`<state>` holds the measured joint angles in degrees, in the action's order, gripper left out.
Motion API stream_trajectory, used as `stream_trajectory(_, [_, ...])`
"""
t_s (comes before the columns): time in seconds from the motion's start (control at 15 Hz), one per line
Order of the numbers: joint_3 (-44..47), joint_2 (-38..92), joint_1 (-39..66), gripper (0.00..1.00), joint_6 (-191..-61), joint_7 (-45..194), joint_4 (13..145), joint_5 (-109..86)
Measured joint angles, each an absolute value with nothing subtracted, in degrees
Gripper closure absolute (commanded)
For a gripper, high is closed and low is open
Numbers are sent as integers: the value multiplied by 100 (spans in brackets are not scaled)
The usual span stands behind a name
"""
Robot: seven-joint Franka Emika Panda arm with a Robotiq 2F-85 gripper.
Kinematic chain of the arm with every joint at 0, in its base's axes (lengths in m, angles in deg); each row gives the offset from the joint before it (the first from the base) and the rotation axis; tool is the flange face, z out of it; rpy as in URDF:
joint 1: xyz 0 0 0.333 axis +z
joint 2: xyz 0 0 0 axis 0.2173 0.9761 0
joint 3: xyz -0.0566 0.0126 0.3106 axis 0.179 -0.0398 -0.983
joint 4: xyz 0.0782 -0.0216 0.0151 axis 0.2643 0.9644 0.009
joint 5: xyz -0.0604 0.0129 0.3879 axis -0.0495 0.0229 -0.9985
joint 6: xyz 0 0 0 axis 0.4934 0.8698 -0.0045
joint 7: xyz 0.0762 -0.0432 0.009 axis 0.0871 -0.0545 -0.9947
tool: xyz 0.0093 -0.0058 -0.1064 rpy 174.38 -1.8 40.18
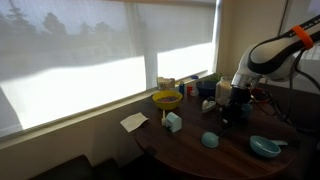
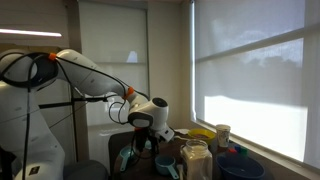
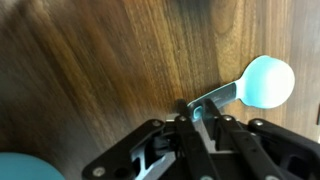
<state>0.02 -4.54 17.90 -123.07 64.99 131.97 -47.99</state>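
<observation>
In the wrist view a light blue spoon (image 3: 266,80) lies on the dark wooden table (image 3: 100,60), its round bowl to the right and its flat handle pointing down-left. My gripper (image 3: 197,118) stands over the handle's end, the two fingers closing on it from either side. In both exterior views the arm reaches down to the table, gripper (image 1: 228,112) low over the wood and in plain view. The spoon is visible in the first of them.
A yellow bowl (image 1: 167,99), a pale blue box (image 1: 173,122), the light blue spoon (image 1: 209,139) and a teal bowl (image 1: 265,146) sit on the round table. White paper (image 1: 134,121) lies near its edge. A glass jar (image 2: 195,160) stands close by, the window behind.
</observation>
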Motion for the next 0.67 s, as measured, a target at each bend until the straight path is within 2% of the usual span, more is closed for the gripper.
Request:
stream_trajectory(0.07, [2,-454,1787,97,-12308,6499,13196,-4799])
stream_trajectory(0.13, [2,-454,1785,99,-12318,6499,13196,-4799])
stream_trajectory(0.53, [11,-463,1784,100,-12681,6396,13186,-4821])
stream_trajectory(0.6, [12,-463,1785,75,-12736,6349,13186,-4832])
stream_trajectory(0.67, [13,-463,1786,72,-12782,6307,13186,-4839])
